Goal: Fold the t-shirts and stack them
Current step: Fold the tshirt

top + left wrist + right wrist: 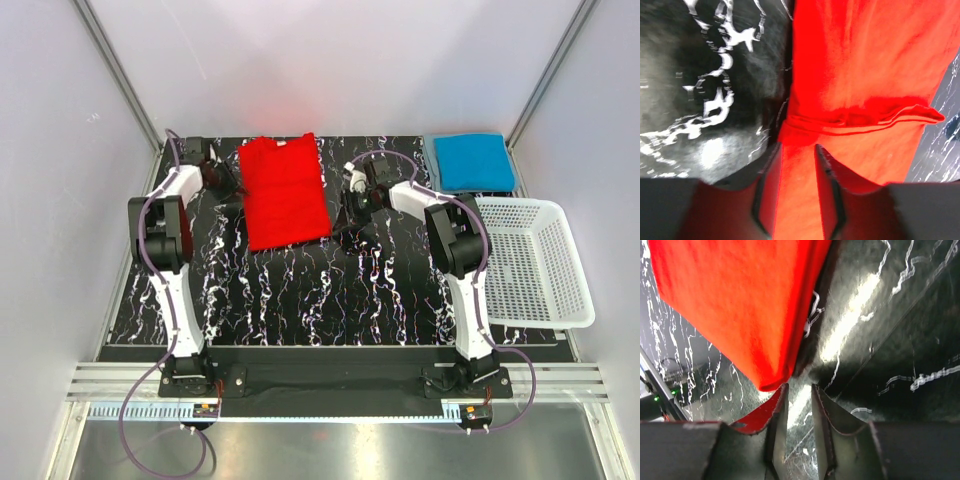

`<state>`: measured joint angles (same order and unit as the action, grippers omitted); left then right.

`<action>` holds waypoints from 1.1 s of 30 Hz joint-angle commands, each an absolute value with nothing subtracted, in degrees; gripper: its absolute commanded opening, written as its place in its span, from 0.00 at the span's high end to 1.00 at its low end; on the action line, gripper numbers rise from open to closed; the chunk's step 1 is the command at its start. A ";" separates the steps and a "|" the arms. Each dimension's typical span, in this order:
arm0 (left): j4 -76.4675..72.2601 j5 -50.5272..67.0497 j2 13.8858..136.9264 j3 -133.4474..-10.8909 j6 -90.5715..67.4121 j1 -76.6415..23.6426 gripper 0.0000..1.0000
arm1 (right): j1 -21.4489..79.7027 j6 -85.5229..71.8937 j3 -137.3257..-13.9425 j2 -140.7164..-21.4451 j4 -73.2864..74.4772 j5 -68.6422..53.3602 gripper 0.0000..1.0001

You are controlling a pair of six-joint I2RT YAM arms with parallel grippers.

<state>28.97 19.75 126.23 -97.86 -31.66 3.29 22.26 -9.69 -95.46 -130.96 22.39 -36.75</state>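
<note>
The bright red cloth t-shirt [285, 192] lies on the black table with white streaks [330, 290]. It is folded long but is not small yet, and it is not stacked. The bright blue cloth t-shirt [474, 160] sits folded at the far right. Red cloth fills the gap of the left gripper [796, 150], and I cannot tell if it pinches. The right gripper [799, 387] has its fingers a little apart, with nothing between them.

Left arm [180, 305]: white link shells, black joint housings.
Right arm [468, 300]: same white-and-black build.
Cables [124, 425]: mauve, running along each arm and looping below the bases.
Bases [188, 372]: black mounting blocks.
Left pincer [795, 195]: two dark, angular fingers.
Right pincer [799, 430]: dark fingers with thin, pale-edged inner faces.
</note>
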 commanded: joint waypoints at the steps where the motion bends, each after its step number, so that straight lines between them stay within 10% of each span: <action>1: 32.87 16.97 122.18 -98.79 -30.24 4.04 0.60 | 22.76 -11.07 -91.94 -125.87 18.47 -35.15 0.68; 9: 30.69 17.31 107.77 -85.90 -28.21 3.34 0.48 | 23.11 -13.71 -94.74 -125.94 17.75 -36.21 0.46; 19: 21.36 19.25 99.76 -63.03 -29.00 1.94 0.45 | 24.78 -11.25 -100.46 -131.04 19.77 -35.60 0.46; 29: 18.10 18.28 100.19 -57.13 -30.59 0.26 0.47 | 26.54 -10.81 -97.04 -131.31 18.37 -34.19 0.64; 33: 18.11 17.84 101.34 -56.43 -30.15 0.35 0.68 | 26.63 -10.90 -93.00 -128.68 17.05 -32.00 0.83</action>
<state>19.81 18.59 100.88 -57.47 -30.70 0.49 25.76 -11.79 -95.53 -131.79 17.93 -34.76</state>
